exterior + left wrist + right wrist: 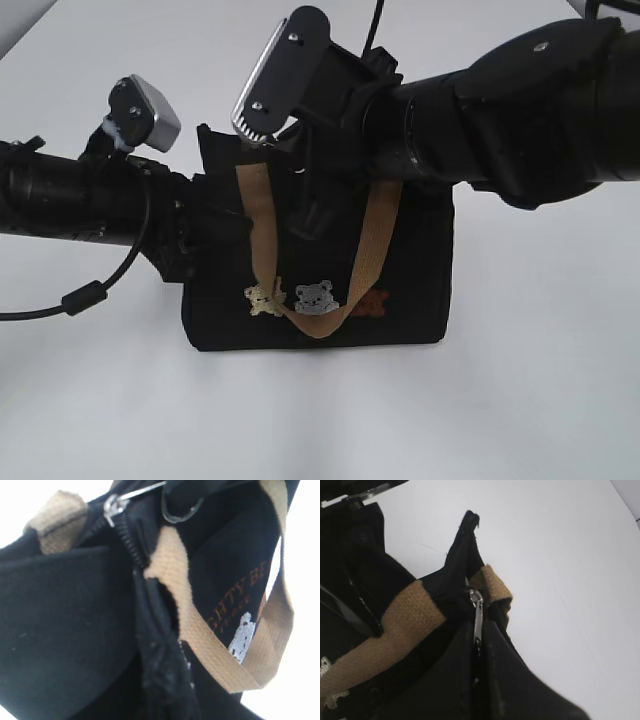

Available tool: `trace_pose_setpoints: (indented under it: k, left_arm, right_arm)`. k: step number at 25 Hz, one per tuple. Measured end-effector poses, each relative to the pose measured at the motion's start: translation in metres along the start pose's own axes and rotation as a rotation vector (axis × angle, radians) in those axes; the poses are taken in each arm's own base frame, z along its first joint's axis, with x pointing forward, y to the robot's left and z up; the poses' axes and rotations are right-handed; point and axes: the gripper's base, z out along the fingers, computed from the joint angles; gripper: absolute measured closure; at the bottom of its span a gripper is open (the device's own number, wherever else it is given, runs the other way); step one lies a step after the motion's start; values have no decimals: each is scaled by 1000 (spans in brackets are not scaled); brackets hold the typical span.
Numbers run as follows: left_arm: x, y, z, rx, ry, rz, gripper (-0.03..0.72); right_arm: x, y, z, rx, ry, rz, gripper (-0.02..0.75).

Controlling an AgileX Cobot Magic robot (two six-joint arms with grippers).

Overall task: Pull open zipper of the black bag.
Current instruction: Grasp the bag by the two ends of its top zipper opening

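Right gripper (479,652) jaws pressed together on the zipper (476,611) pull; the silver tab runs down into the gap between the two dark fingers, its lower end hidden. Left gripper (200,235) is clamped on the black bag (410,260) at its left end, though the jaws are buried in fabric and only the dark finger bulk shows in the left wrist view. Slider sits near that left end, teeth parted below it. Ring (181,511) is partly cut off at frame top. The bag stands upright on the white table (520,400), tan straps (372,250) draped down its front over the bear patches (316,297); lettering only partly legible.
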Motion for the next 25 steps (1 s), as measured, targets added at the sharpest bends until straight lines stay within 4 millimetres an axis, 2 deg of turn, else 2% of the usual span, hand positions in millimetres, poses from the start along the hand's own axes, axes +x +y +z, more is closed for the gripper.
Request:
trace_pose_setpoints:
  k: [7, 13, 17, 25]
  left_arm:
    - [-3, 1, 0, -5, -18, -13, 620]
    - [-5, 2, 1, -16, -18, -13, 620]
    - [-4, 3, 1, -27, -8, -15, 620]
    - [-2, 3, 1, -26, 5, -5, 620]
  right_arm:
    - [-1, -12, -15, 94, 44, 160, 725]
    - [14, -20, -33, 210, 205, 78, 725]
    - [30, -29, -45, 322, 341, 83, 725]
    - [45, -42, -67, 483, 507, 85, 738]
